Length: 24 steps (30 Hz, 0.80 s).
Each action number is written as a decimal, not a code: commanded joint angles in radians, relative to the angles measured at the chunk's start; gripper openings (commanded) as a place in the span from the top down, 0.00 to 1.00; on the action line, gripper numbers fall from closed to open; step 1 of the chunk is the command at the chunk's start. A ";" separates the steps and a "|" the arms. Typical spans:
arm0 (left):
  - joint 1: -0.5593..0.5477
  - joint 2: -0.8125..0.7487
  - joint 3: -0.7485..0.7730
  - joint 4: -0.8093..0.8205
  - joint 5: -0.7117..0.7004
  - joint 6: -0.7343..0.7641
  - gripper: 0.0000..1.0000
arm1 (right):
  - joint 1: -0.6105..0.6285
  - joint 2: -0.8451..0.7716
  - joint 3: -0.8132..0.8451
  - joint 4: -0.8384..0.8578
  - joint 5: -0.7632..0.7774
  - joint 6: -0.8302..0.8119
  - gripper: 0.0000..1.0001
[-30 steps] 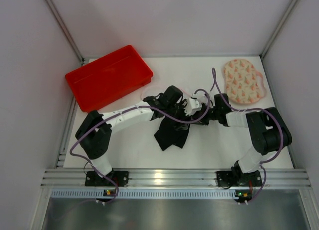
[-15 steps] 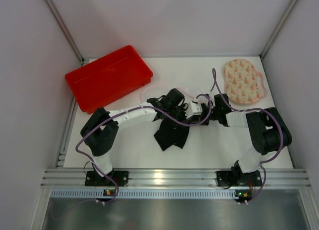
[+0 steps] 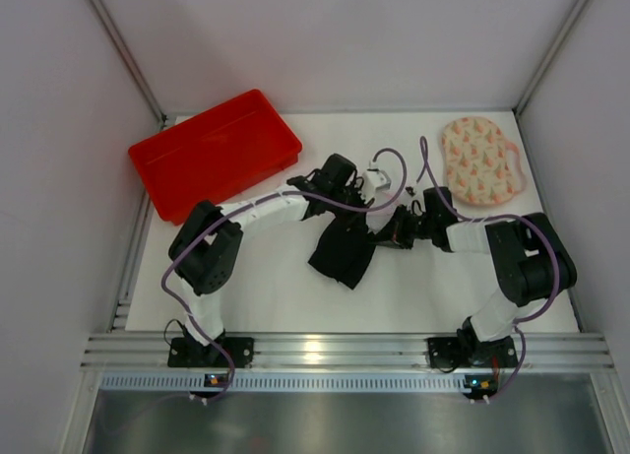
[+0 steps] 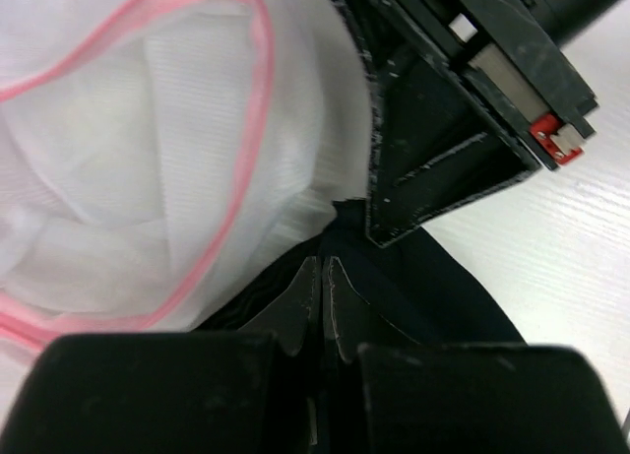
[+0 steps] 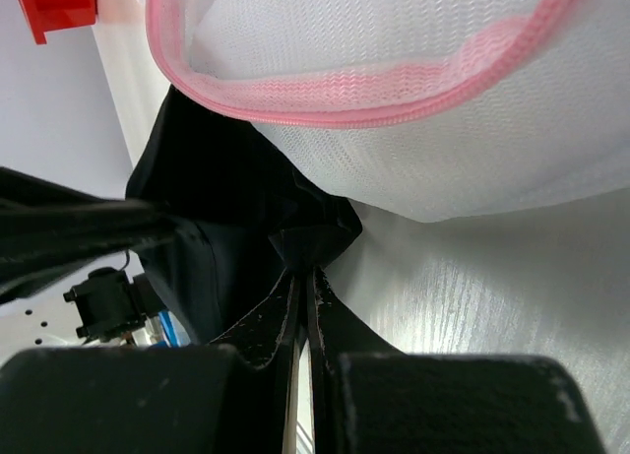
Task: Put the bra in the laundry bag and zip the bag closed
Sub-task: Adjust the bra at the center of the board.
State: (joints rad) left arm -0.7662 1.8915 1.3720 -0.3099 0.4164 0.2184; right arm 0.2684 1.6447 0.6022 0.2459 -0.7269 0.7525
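The black bra lies crumpled at mid-table between my two arms. My right gripper is at its right edge, shut on a tuck of the bra, which bunches at the right gripper tips. My left gripper is shut too, its tips pinched into the bra just above the right fingers. The laundry bag, white mesh with pink edging, lies open right beside the bra. The bag fills the top of the right wrist view. From above I cannot make the bag out.
A red tray stands at the back left. A peach oval patterned fabric piece with pink trim lies at the back right. Pale walls enclose the table on three sides.
My left gripper has gone from open to shut and its arm has drawn toward the back. The bra has shifted slightly. The right arm has hardly moved.
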 commanded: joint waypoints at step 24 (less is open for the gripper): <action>0.031 -0.061 0.090 0.022 -0.109 -0.240 0.49 | 0.032 -0.019 0.021 -0.008 0.035 0.002 1.00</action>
State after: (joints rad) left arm -0.7650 1.9350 1.4288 -0.2703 0.3553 -0.0147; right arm 0.2859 1.6447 0.6022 0.2386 -0.7067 0.7620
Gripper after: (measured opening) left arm 0.492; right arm 0.014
